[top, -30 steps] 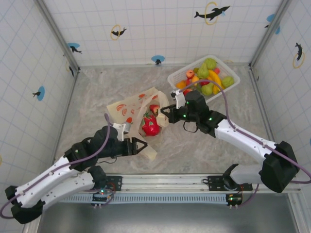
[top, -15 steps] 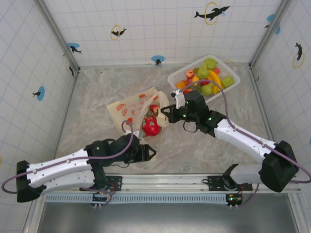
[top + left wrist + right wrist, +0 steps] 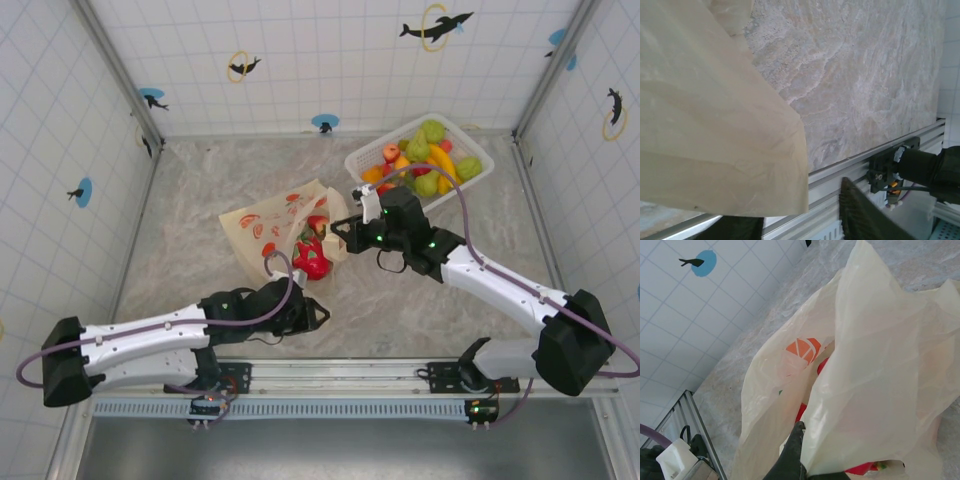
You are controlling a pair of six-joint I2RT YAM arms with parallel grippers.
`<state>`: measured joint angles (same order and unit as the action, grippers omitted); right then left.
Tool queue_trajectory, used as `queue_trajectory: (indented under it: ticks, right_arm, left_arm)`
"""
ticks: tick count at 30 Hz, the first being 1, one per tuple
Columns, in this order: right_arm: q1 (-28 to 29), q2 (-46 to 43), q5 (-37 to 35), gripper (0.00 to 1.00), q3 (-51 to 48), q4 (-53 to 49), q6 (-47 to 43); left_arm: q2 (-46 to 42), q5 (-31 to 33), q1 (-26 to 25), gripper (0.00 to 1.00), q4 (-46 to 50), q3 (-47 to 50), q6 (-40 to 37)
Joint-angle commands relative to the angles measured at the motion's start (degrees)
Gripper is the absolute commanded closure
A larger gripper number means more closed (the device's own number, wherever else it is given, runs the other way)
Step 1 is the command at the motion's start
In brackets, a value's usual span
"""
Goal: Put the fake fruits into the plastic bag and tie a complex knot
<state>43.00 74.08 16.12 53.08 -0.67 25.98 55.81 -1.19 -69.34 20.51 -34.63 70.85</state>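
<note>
Plastic bag (image 3: 272,222) lies mid-table (image 3: 190,200), mouth towards the near right, with a red fruit (image 3: 311,263) sitting just inside the opening. The film is thin and limp. It has no stiffness, collapses wherever it isn't held, and looks slick, so a shallow pinch will likely slide off. Weight looks trivial. The fruits look like light, hard, glossy plastic, likely to roll or squirt out of an off-centre grip. Best hold on the bag, I think, is a bunched rim or a handle loop, several layers deep between the fingers rather than a single ply. The right gripper (image 3: 345,234) is closed on the right-hand rim of the mouth and holds it up. Its wrist view shows film gathered right at the finger, with red showing through. The left gripper (image 3: 318,314) sits by the table's front edge, near the bag's near corner. Its wrist view has a broad sheet of film running past one finger (image 3: 855,210), but I can't tell whether it is pinching the film or just beside it. At least one other fruit is in the bag too; the rest are in the white basket (image 3: 362,163) at the far right, apart from the bag — each probably wants a grab across its widest middle.
</note>
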Motion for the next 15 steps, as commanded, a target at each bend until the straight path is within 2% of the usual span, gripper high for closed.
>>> queue_trajectory:
  ticks: [1,5,10,15]
  right_arm:
    - [-0.27,-0.71,-0.78,1.00,-0.21,1.21,0.18]
    - [-0.33,-2.36,-1.34,1.00,-0.33,0.32,-0.11]
    - [-0.79,-5.70,-1.88,1.00,-0.52,-1.33,-0.50]
    - [-0.99,-8.82,-1.40,1.00,0.42,-0.14,0.61]
  left_arm:
    - [0.35,2.38,-0.27,0.73,-0.42,-1.21,-0.07]
    - [-0.73,6.37,-0.35,0.99,2.44,-3.24,-0.76]
    - [-3.78,14.18,-0.07,1.00,7.57,-8.94,-4.39]
    - [-5.23,16.90,2.90,1.00,11.98,-16.91,-10.58]
